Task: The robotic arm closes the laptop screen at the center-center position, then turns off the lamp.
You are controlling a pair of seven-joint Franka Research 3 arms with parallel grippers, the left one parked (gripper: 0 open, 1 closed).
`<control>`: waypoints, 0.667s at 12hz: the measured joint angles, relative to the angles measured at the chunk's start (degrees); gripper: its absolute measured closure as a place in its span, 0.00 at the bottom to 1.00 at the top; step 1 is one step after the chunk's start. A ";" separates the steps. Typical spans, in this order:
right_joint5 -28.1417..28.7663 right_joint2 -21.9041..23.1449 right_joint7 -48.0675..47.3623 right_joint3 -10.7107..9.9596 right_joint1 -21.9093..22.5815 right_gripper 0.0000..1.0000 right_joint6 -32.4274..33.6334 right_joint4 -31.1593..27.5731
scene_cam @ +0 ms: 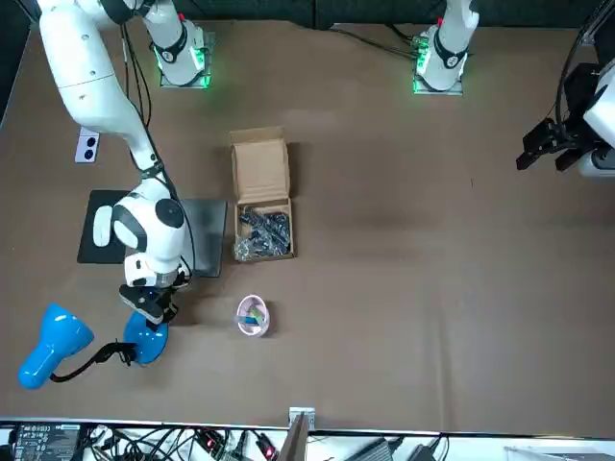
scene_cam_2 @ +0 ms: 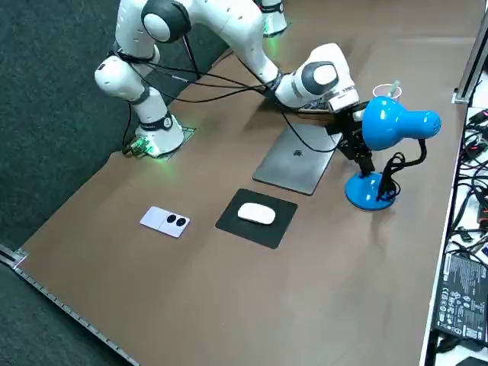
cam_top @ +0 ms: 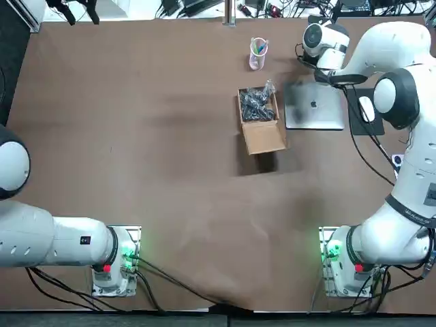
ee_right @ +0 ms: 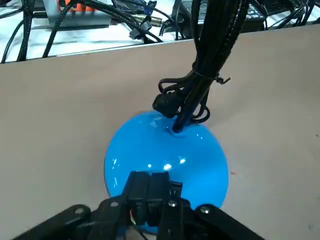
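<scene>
Laptop (cam_top: pixel 313 105) lies shut and flat on the table (cam_top: pixel 170 177), just right of the open cardboard box (cam_top: pixel 262 136), and beyond it we see the right gripper (ee_right: pixel 152 176), fingers pressed together and holding nothing, tips down on the round base of the blue lamp (ee_right: pixel 165 145) near the far edge

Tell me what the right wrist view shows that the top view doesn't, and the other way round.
Only the right wrist view shows the lamp's blue base, the black cable rising from it, and the right tool, shut, at that base. Only the top view shows the closed laptop, the cardboard box and the pink cup. Both show the brown table.
</scene>
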State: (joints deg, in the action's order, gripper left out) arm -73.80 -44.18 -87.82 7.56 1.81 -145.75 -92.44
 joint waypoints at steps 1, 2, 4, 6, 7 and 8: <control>-0.22 -0.01 0.00 0.00 -0.04 0.98 -0.07 0.00; -0.34 -0.01 0.00 0.00 -0.07 0.98 -0.14 0.00; -0.39 -0.01 0.00 0.00 -0.11 0.98 -0.22 0.01; -0.40 -0.01 0.00 0.00 -0.14 0.98 -0.28 0.03; -0.40 -0.01 -0.03 0.00 -0.15 0.98 -0.30 0.03; -0.40 -0.01 -0.11 0.00 -0.16 0.98 -0.30 0.04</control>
State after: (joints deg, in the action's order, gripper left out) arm -74.20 -44.19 -87.94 7.56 1.66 -146.05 -92.39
